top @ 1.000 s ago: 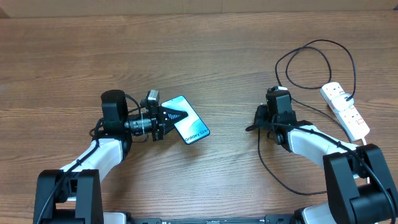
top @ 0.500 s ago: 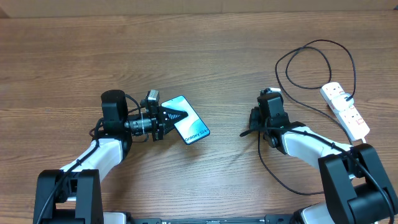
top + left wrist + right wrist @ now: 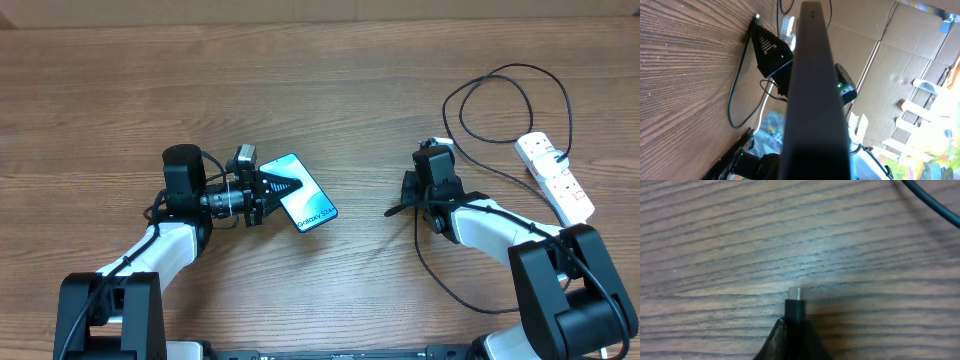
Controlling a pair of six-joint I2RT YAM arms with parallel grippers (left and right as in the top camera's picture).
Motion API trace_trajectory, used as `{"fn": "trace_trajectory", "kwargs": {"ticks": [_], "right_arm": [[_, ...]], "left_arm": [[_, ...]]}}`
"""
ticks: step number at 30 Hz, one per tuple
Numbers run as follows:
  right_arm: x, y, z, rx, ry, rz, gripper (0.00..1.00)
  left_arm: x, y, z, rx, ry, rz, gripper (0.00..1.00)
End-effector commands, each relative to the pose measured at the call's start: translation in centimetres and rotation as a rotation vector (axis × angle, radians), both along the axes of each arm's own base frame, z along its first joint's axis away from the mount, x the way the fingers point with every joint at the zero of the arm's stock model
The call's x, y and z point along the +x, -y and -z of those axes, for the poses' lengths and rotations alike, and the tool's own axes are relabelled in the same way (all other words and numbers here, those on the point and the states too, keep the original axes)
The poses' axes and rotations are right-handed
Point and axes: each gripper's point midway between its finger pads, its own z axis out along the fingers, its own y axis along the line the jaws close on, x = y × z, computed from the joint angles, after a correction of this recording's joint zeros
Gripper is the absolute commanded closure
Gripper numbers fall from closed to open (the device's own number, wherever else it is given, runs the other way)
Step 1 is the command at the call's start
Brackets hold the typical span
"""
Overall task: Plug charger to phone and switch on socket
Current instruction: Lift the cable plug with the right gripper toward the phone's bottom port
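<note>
I had my left claw (image 3: 268, 187) clamped on the slim, black-edged, pale-screened phone (image 3: 308, 202) and my right claw (image 3: 398, 208) pinched shut on the small black connector tip (image 3: 795, 306) of the thin black charger cable (image 3: 500, 70), well apart from the phone; plugging it in and switching on the white elongated power strip (image 3: 557, 180) were, I judged, not yet done

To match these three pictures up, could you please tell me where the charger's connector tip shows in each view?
Overhead: right of centre, the connector tip is hidden at the right fingers.
Left wrist: upper left, small and distant, beyond the phone's dark edge.
Right wrist: centre frame, metal end pointing up.
Shared landmark: the black right fingers shut on it, seen in all three.
</note>
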Motion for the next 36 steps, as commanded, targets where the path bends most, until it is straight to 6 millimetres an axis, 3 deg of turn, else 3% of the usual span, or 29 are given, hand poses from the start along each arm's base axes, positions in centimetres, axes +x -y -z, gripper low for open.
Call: {"fn": "trace_trajectory", "kwargs": {"ticks": [1,6,8,10,11,16,20,22,30,36], "right_arm": [[-6.3,-0.5,5.8,0.049,-0.263,-0.036,0.96],[-4.8,-4.0,3.9,0.191,-0.251,-0.151,0.96],[-4.3,-6.7,1.6,0.285,-0.241,-0.301,0.96],[-4.3,-9.3,-2.0,0.376,-0.222,-0.464,0.96],[-4.3,-9.6,-2.8,0.393,-0.218,-0.485,0.96],[-4.9,-10.6,-10.5,0.566,-0.129,-0.586,0.96],[-7.0,-10.8,-16.2,0.723,-0.032,-0.725,0.96],[-8.1,-11.0,-17.7,0.771,-0.017,-0.767,0.96],[-11.4,-13.4,-18.9,0.861,-0.081,-0.877,0.96],[-13.5,-16.3,-19.4,0.862,-0.090,-1.006,0.96]], "left_arm": [[0.0,-0.1,-0.7,-0.021,0.016,0.019,0.96],[0.0,-0.1,-0.8,-0.023,0.021,0.024,0.96],[-0.1,-0.1,-1.0,-0.024,0.057,0.037,0.96],[-0.2,0.0,-1.4,-0.029,0.115,0.056,0.96],[-0.2,0.0,-1.6,-0.032,0.132,0.062,0.96],[-0.3,-0.2,-4.0,-0.080,0.239,0.112,0.96],[0.6,-1.5,-6.7,-0.096,0.351,0.123,0.96],[1.3,-2.1,-8.0,-0.092,0.402,0.115,0.96],[3.6,-2.4,-12.3,-0.071,0.548,0.108,0.96],[4.3,-2.3,-12.5,-0.063,0.563,0.079,0.96]]}}
